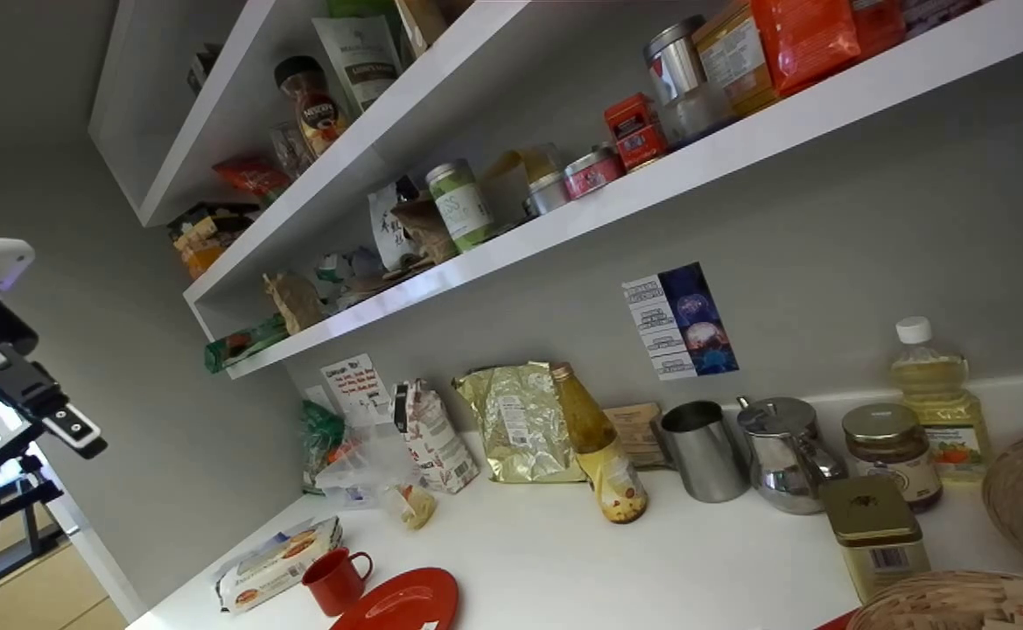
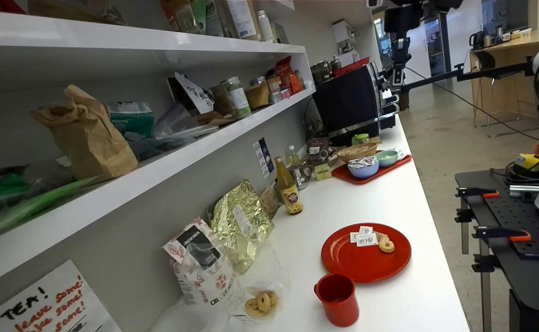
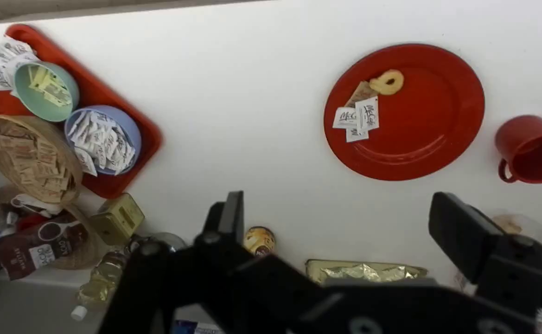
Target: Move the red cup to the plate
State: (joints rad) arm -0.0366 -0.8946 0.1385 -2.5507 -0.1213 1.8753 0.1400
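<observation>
The red cup (image 1: pixel 333 582) stands upright on the white counter, beside the plate and apart from it. It shows in an exterior view (image 2: pixel 340 306) with its handle toward the wall, and at the right edge of the wrist view (image 3: pixel 519 139). The flat red plate (image 2: pixel 366 267) lies on the counter with several packets and a ring biscuit on it. It also shows in the wrist view (image 3: pixel 433 111) and, cut off at the bottom, in an exterior view (image 1: pixel 415 595). My gripper (image 3: pixel 335 202) is open and empty, high above the counter. It also shows in both exterior views (image 1: pixel 28 459) (image 2: pixel 397 78).
A yellow bottle (image 2: pixel 288 189), a gold bag (image 2: pixel 241 221) and a patterned white bag (image 2: pixel 202 263) stand along the wall. A red tray (image 3: pixel 152 134) with bowls lies at the far end. A shelf (image 1: pixel 642 210) overhangs the wall side. A biscuit bag (image 2: pixel 260 306) lies near the cup.
</observation>
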